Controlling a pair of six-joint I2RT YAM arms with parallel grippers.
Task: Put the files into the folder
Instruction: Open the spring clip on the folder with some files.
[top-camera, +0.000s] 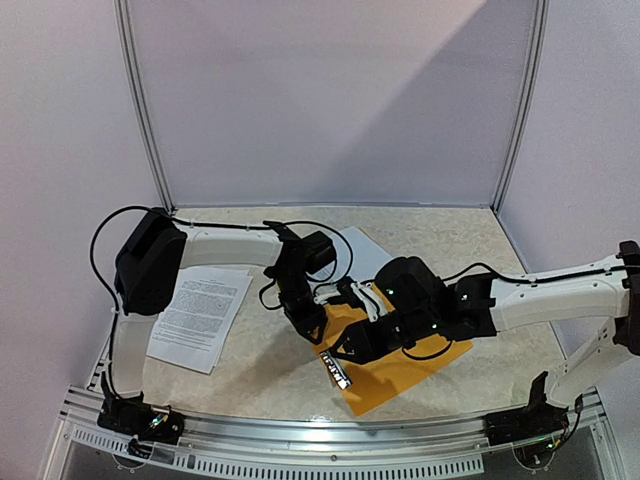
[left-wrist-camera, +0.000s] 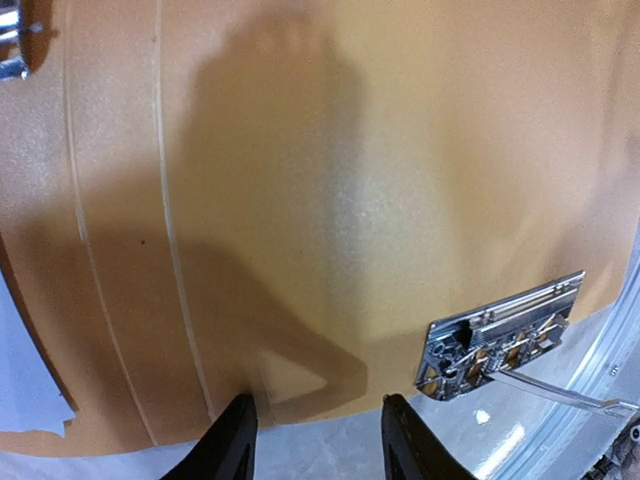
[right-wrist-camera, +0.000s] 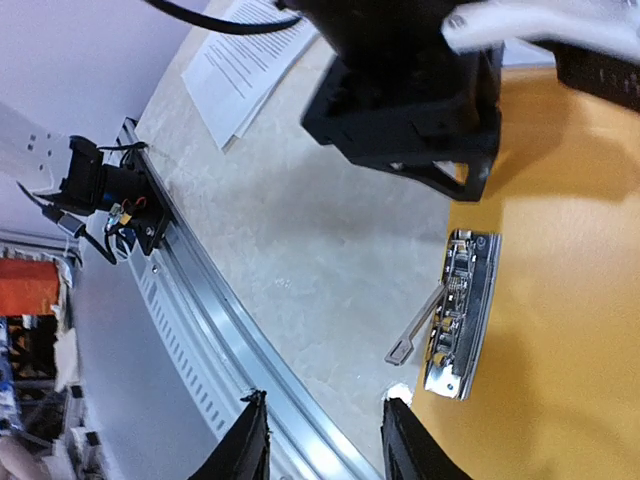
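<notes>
Files left and at the back, open folder right of centre, both tools empty at its clip.

Some files (top-camera: 200, 315) lie flat on the counter (top-camera: 450, 240) at the left, others overlap the folder's back end. The left tool (left-wrist-camera: 320, 420) hangs over the folder's edge, fingers parted, holding nothing. The metal clip (left-wrist-camera: 500, 345) sits just right of it, its lever sticking out. The right tool (right-wrist-camera: 325, 430) hovers beside the clip, also parted and empty. The sheets look light, floppy and slippery, so I would pinch a free corner or edge.
</notes>
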